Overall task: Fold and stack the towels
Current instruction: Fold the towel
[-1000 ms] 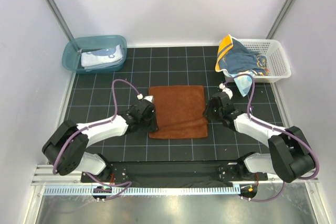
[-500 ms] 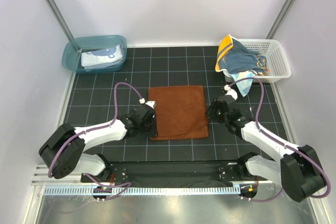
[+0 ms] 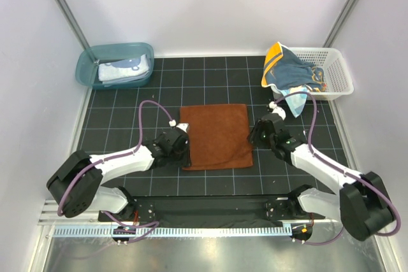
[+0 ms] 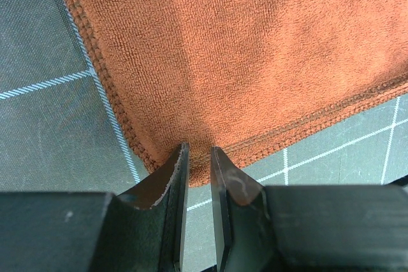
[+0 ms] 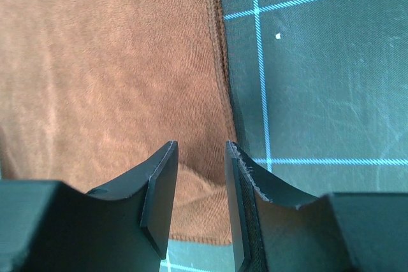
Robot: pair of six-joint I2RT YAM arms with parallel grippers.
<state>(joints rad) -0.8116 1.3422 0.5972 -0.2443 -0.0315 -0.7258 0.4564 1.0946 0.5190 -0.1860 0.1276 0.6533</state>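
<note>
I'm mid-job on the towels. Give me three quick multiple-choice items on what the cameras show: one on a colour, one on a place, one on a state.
1. The middle towel on the mat is:
A navy; B rust-brown; C white.

2. The folded pale towel sits:
A in the teal tub; B on the mat; C in a hand.

3. The middle towel is:
A bunched in a heap; B hanging in the air; C spread out flat.

Answers:
1 B, since the top and both wrist views show rust-brown cloth.
2 A, since it lies inside the tub at the far left corner.
3 C, since it forms a flat rectangle on the grid.
</note>
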